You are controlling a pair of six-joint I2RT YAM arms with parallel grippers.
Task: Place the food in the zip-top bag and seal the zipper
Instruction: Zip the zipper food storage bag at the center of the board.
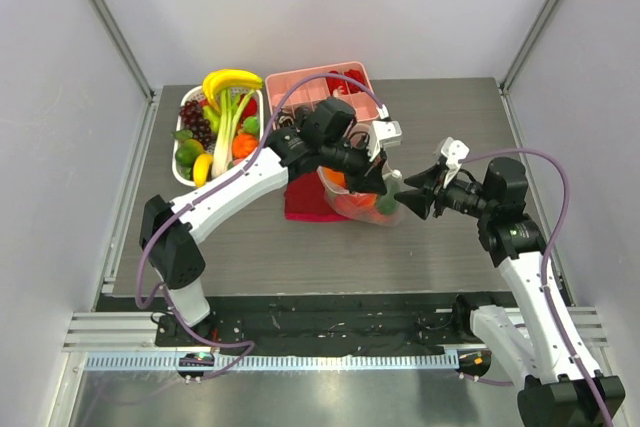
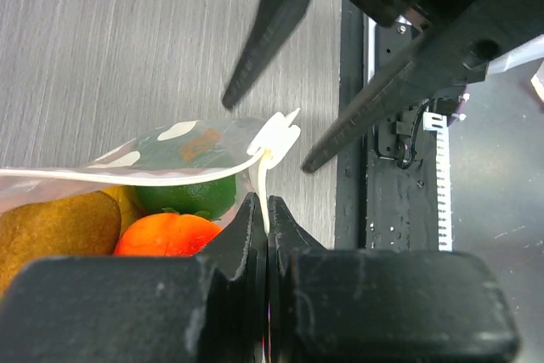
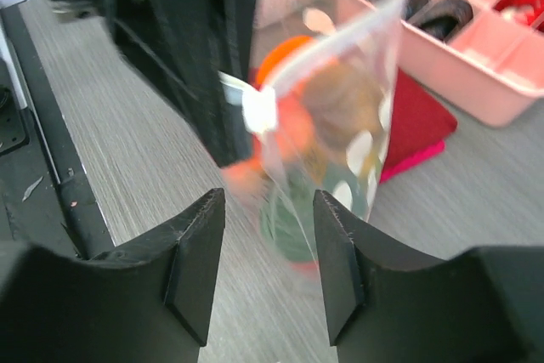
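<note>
Crinkly clear plastic printed with white dots, the zip-top bag (image 2: 170, 146) was held up by your left gripper (image 2: 265, 210). Its two fingers were pressed flat together on the bag's top edge, at one end of the zipper (image 2: 102, 179). Just below that pinch, inside the bag, lay the food (image 2: 166, 235): an orange fruit nearest the fingers, a green fruit (image 2: 183, 195) beyond it and a brown one (image 2: 51, 227) off to the side. The zipper strip ran away from the fingertips along the bag's mouth, and I could not tell whether it was sealed along its length. A small white tab (image 2: 276, 138) stuck out at the bag's corner just ahead of the left fingertips.

Your right gripper (image 3: 268, 201) faced the left one across that corner, jaws parted and gripping nothing. The bag stood in line with the gap just past its fingertips, but that wrist view was blurred, so contact could not be judged. Beyond the bag from the right gripper lay a dark red cloth (image 3: 416, 125), and past that a pink divided tray (image 3: 450, 82). A white basket (image 1: 183, 172) of fruit sat well apart from both grippers, on the far side of the left arm, on the grey wood-grain table (image 2: 127, 40).
</note>
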